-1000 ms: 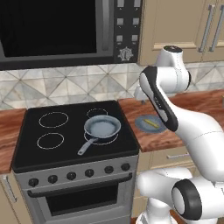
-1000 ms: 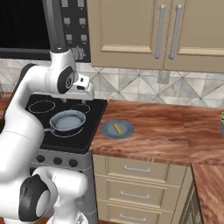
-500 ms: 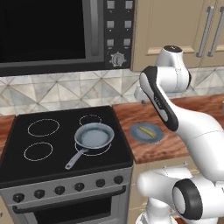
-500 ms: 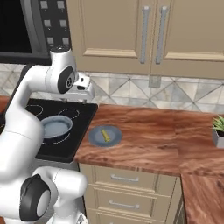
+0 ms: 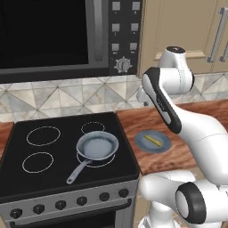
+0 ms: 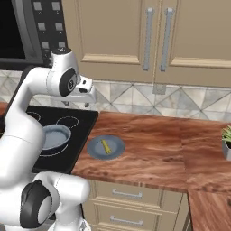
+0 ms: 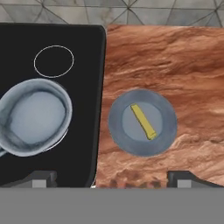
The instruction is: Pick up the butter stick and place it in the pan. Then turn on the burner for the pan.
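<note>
Both base views have shifted since half a second ago: the stove and counter now sit further left in the right base view and the plate lower down, so the base has driven while pan, plate and butter keep their places relative to each other. The gripper (image 7: 111, 179) hangs high above the counter with its two dark fingertips (image 7: 41, 178) set wide apart and nothing between them. Directly below it in the hand view lies the flat round grey-blue plate (image 7: 164, 131), and on the plate rests the butter stick (image 7: 143, 121), lying at a slant across its middle. The plate sits on the wooden counter (image 7: 175, 57), just beside the right edge of the black cooktop (image 7: 26, 37). The pan (image 7: 35, 116) stands on the cooktop's front-right burner (image 5: 109, 160), whose white outline peeks from under its rim; the pan's long handle (image 5: 78, 171) points toward the front of the stove. Behind the pan is the smaller rear-right circle (image 7: 54, 61). A potted plant (image 6: 225, 140) stands at the far right of the counter
</note>
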{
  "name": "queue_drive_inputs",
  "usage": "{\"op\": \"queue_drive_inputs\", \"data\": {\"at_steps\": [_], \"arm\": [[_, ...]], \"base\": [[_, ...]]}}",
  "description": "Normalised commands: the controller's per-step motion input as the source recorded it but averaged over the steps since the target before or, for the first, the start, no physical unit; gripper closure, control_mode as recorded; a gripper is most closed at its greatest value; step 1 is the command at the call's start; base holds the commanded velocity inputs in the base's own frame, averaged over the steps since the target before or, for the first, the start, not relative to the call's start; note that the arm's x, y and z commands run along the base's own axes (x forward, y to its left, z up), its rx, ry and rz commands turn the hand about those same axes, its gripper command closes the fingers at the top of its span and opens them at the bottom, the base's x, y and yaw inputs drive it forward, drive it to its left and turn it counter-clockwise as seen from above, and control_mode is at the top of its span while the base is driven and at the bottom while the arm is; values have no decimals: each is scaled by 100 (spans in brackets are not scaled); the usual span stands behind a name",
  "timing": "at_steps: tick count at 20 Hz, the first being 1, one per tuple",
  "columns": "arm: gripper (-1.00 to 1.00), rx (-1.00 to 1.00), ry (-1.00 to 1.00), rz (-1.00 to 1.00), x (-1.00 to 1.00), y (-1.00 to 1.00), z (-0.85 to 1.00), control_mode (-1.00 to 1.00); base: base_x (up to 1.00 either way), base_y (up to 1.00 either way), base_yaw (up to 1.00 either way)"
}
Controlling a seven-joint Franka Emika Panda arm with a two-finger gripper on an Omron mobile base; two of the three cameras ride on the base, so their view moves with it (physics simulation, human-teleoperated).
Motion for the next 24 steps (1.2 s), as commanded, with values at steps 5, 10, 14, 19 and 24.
{"op": "queue_drive_inputs", "data": {"at_steps": [5, 10, 14, 19, 24], "arm": [[-100, 0, 0, 0, 0, 0, 0, 100], [-100, 0, 0, 0, 0, 0, 0, 100], [-100, 0, 0, 0, 0, 0, 0, 100], [-100, 0, 0, 0, 0, 0, 0, 100], [-100, 0, 0, 0, 0, 0, 0, 100]], "base": [[25, -8, 6], [4, -21, 13], [7, -8, 8], [0, 0, 0], [0, 0, 0]]}}
